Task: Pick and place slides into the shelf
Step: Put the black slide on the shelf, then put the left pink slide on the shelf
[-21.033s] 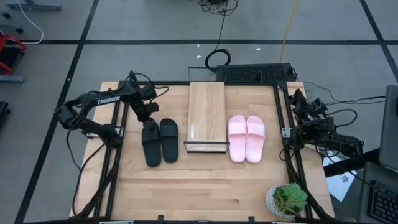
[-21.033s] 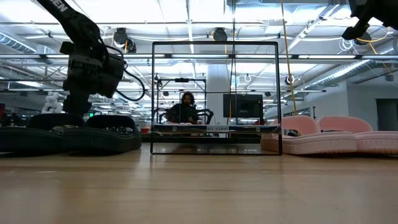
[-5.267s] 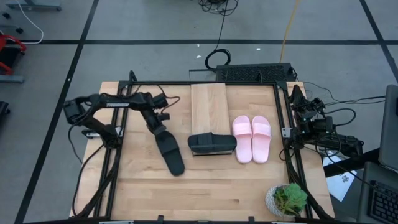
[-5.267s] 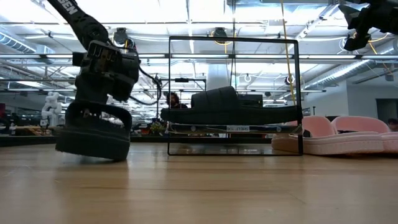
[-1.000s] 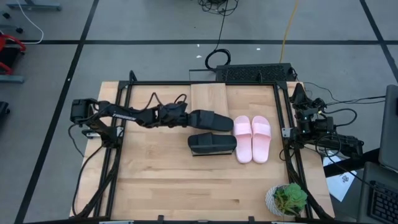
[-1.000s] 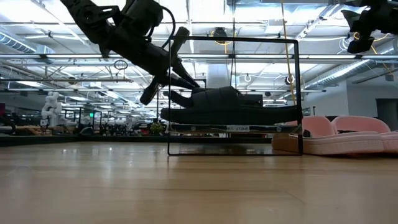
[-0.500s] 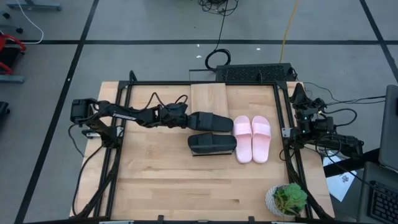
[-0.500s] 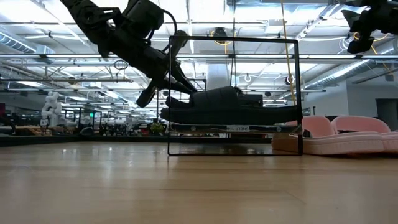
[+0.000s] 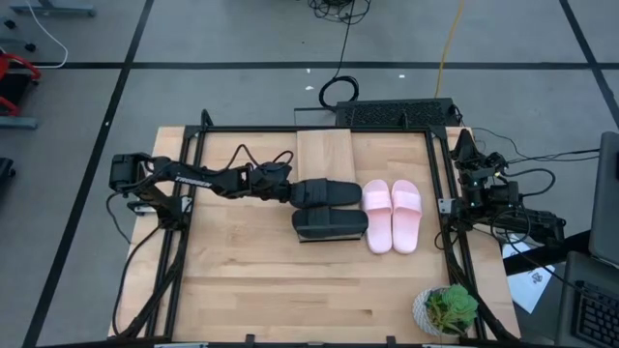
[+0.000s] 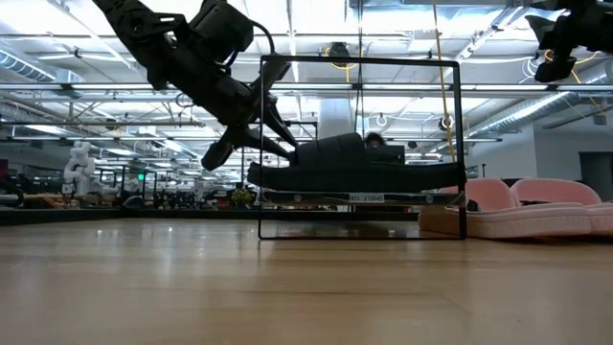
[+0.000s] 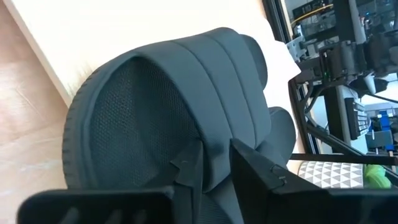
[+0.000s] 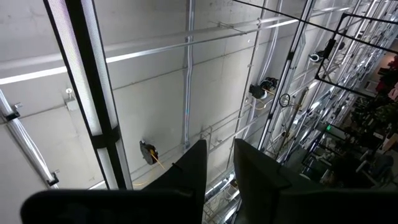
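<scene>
Both arms are dark, near-black, built of slim tubular links joined by chunkier jointed housings. The left arm [image 9: 198, 178], at the left of the high view, carries small white lettering along its forearm, probably a maker's name, though too small to read. Thin black cables loop loosely above its wrist section. The right arm [image 9: 498, 198], at the right edge of the high view, shows as a dense cluster of black housings with cables trailing off it.
</scene>
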`<state>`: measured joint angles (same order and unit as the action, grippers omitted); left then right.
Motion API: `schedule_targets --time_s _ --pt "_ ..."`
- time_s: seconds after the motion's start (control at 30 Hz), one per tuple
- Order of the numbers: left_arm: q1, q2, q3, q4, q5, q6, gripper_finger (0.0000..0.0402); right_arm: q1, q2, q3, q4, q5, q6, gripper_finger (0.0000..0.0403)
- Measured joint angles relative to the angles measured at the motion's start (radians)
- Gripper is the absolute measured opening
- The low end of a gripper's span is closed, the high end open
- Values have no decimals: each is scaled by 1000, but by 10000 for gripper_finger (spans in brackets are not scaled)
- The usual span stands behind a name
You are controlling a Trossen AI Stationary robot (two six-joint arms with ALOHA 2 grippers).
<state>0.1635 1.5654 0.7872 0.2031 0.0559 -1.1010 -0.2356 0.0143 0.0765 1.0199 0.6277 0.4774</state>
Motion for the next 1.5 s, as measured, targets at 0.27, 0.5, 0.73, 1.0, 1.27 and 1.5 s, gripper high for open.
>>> schedule_targets --time_s 0.27,0.5,0.73,1.0,1.27,1.5 --pt "20 0 0 -37 0 33 85 0 0 0 0 0 0 73" --pt "41 0 0 -51 15 56 86 0 0 0 0 0 0 73" --pt "56 0 0 -31 22 60 86 0 0 0 0 0 0 73" --pt "91 -27 1 -16 33 77 86 0 0 0 0 0 -19 73" --pt "108 -31 1 -56 54 106 86 0 0 0 -1 0 -27 73" --pt "207 -134 -1 -177 103 195 86 0 0 0 -124 -183 -7 73"
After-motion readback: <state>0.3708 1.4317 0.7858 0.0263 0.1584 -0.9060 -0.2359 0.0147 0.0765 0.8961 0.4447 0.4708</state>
